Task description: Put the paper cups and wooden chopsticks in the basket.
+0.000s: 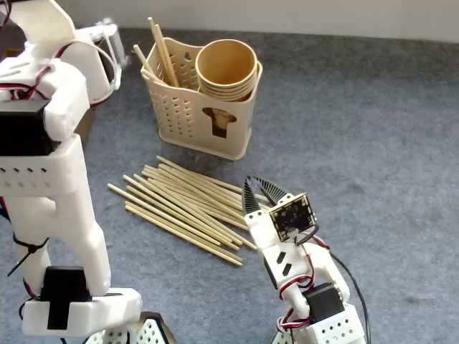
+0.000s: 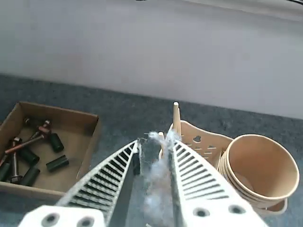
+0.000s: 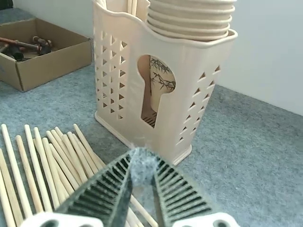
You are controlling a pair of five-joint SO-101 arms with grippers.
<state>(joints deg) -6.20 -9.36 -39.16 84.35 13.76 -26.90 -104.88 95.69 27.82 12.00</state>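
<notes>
**Cups in the basket, most chopsticks out on the tabletop**

Right tool (image 3: 140, 160): tips pressed together, nothing visibly pinched between them, low over the near ends of the loose wooden chopsticks (image 1: 179, 208).

Left tool (image 2: 154, 144): fingers slightly spread, nothing held, raised beside the basket (image 1: 188, 118) on its chopstick side.

Loose wooden chopsticks: a fanned pile lying flat on the grey tabletop (image 1: 373, 143), between the basket and the right arm. Sticks touching one another, near the basket's front wall but apart from it.

Basket: upright, cream, perforated, with two compartments.

Paper cups (image 1: 226, 68): nested in one stack, standing in the compartment farther from the left tool, rims just above the basket's rim.

Upright chopsticks (image 1: 163, 54): a few, leaning in the other compartment, tips well above the rim.

Cardboard box (image 2: 71, 124): open, on the tabletop beyond the left tool, apart from the basket. Inside, dark bolts and short cylinders (image 2: 28, 151).
</notes>
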